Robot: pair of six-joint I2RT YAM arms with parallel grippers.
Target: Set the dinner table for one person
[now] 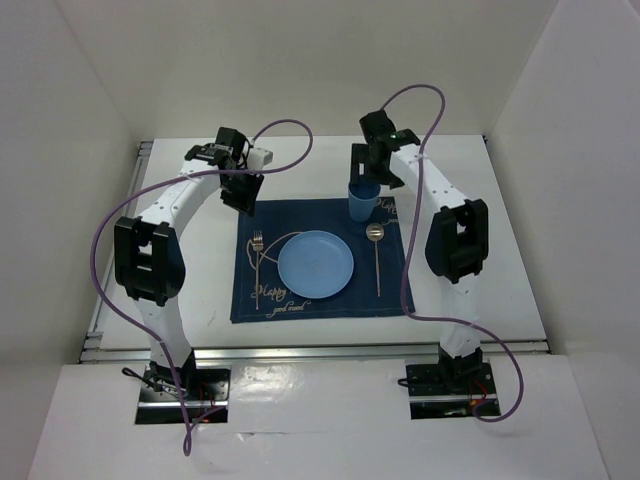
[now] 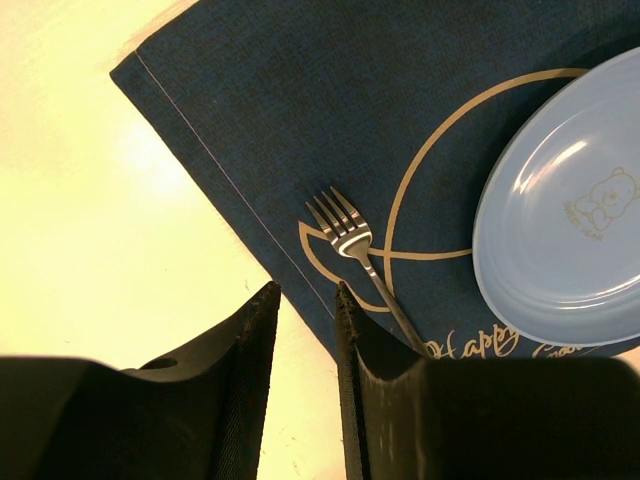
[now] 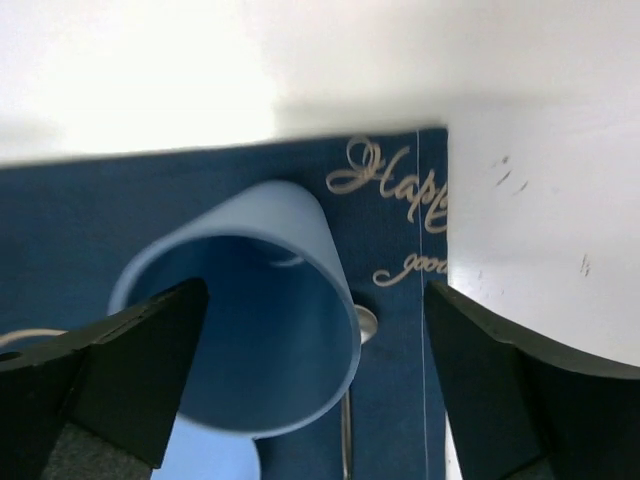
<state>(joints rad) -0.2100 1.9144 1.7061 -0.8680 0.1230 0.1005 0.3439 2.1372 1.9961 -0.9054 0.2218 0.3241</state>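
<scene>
**Right fingers spread round the cup, left fingers nearly closed on nothing**

The right gripper (image 3: 315, 300) is spread wide, one black finger on each side of the light blue tapered cup (image 3: 250, 340). Whether either pad touches the cup cannot be told. In the right wrist view the cup hides most of the bowl of the slim metal spoon (image 1: 376, 255).

The left gripper (image 2: 305, 300) is drawn almost closed, with a thin slit between the fingers and nothing in it. It hangs over the left edge of the navy cloth placemat (image 1: 290, 220). Its body cuts off the handle of the silver metal fork (image 2: 345, 235).

The round light blue plate (image 1: 315, 264) lies between fork and spoon.

The dinner table (image 1: 510, 270), a large flat white top, carries the placemat at its middle. Bare white shows on every side, and a metal rail (image 1: 300, 351) runs along the near edge. White walls (image 1: 320, 60) enclose three sides.
</scene>
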